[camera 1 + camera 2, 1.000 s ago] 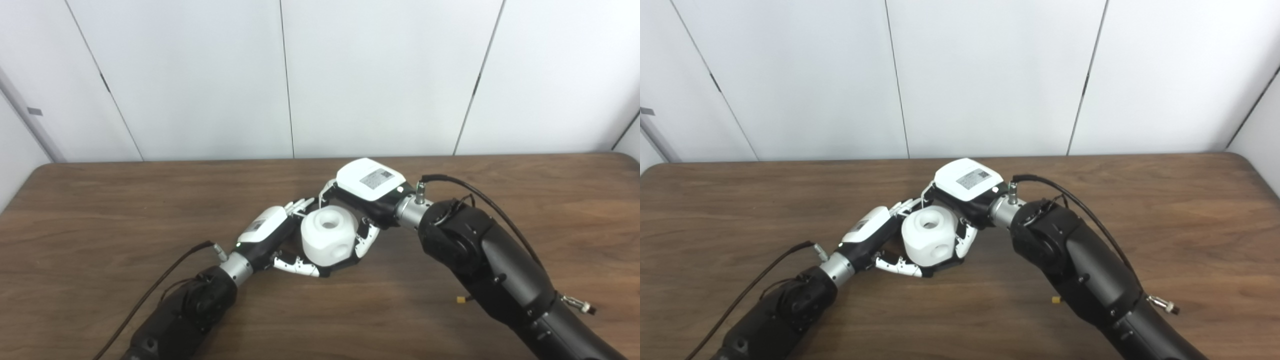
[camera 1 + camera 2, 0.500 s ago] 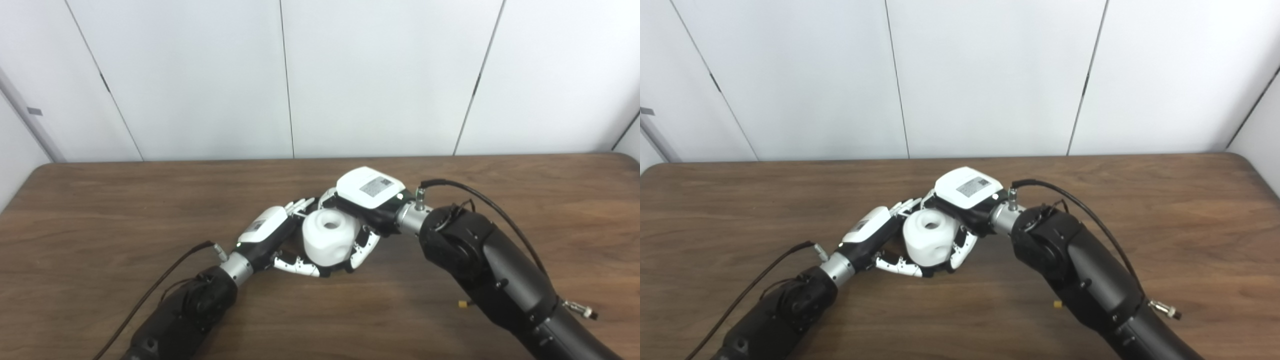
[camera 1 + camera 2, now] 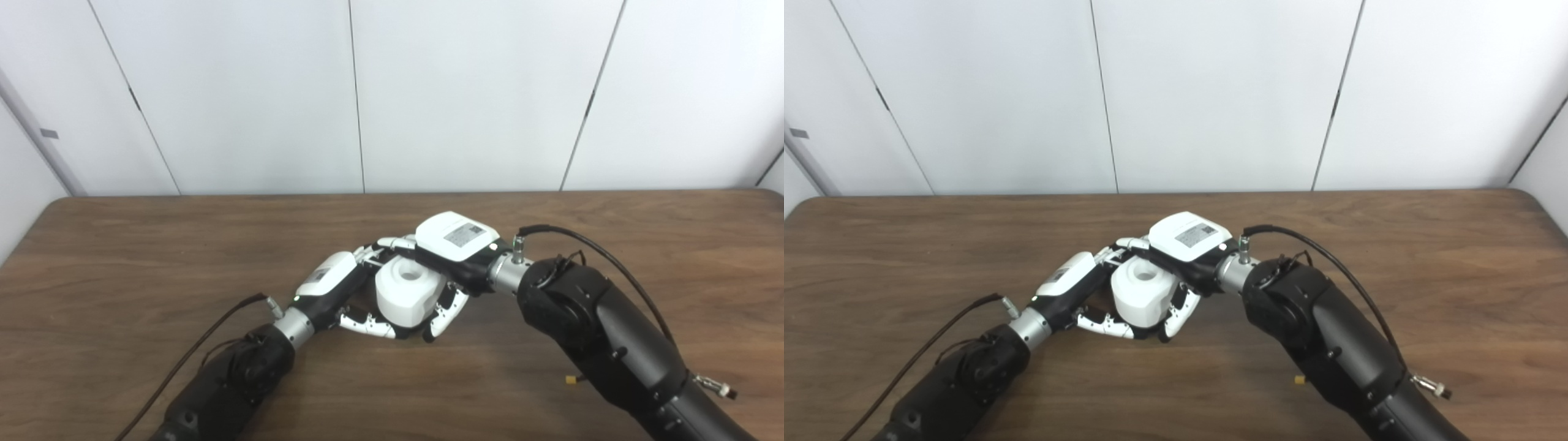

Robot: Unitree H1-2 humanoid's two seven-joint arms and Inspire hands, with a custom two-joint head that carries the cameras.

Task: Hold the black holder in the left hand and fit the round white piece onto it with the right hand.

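Note:
The round white piece (image 3: 407, 297) has a hole in its top and sits low at the table's middle, between both hands. My right hand (image 3: 450, 257) comes over it from the right and is open around it, fingers spread to either side. My left hand (image 3: 343, 288) reaches in from the left, its fingers curled under and around the piece's base. The black holder (image 3: 404, 332) shows only as a dark sliver under the white piece, in my left hand's grasp; most of it is hidden.
The brown wooden table (image 3: 122, 257) runs wide to both sides, with its far edge against white wall panels. Black cables trail from both wrists. A small yellow connector (image 3: 571, 380) hangs beside my right forearm.
My right hand has lowered and turned the white piece about its upright axis; its side hole is no longer in view. My left hand has stayed in place. The camera shifted slightly.

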